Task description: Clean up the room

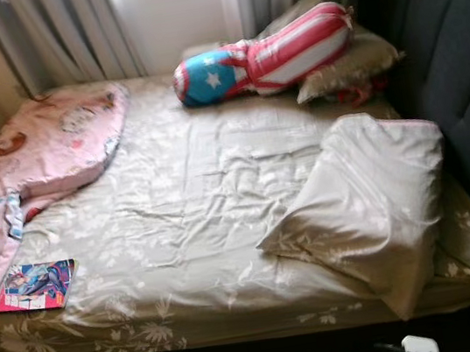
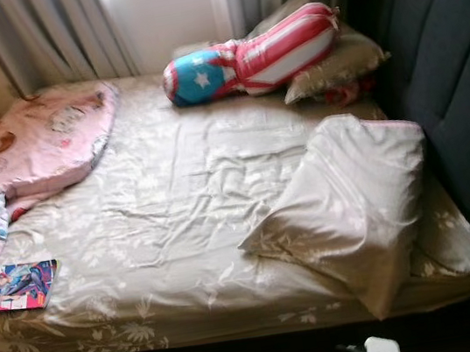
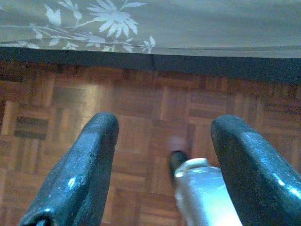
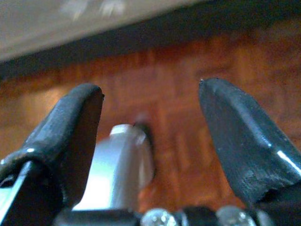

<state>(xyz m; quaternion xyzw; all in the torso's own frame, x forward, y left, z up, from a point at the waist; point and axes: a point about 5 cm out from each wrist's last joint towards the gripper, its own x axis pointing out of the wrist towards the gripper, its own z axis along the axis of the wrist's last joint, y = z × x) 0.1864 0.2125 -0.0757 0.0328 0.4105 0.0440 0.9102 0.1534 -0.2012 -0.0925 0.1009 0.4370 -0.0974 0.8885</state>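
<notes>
Up top, a crumpled satin sheet (image 1: pixel 213 206) and a plump pillow (image 1: pixel 371 200).

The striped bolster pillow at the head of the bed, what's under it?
The striped bolster lies on a beige pillow, with something red poking out beneath. What that red thing is stays hidden.

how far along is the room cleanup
Nothing looks done yet. The pink blanket lies bunched at the bed's left side, a comic book sits on the sheet, and the near pillow lies askew. Nothing is in hand: left claw and right claw hang open over the wooden floor.
</notes>
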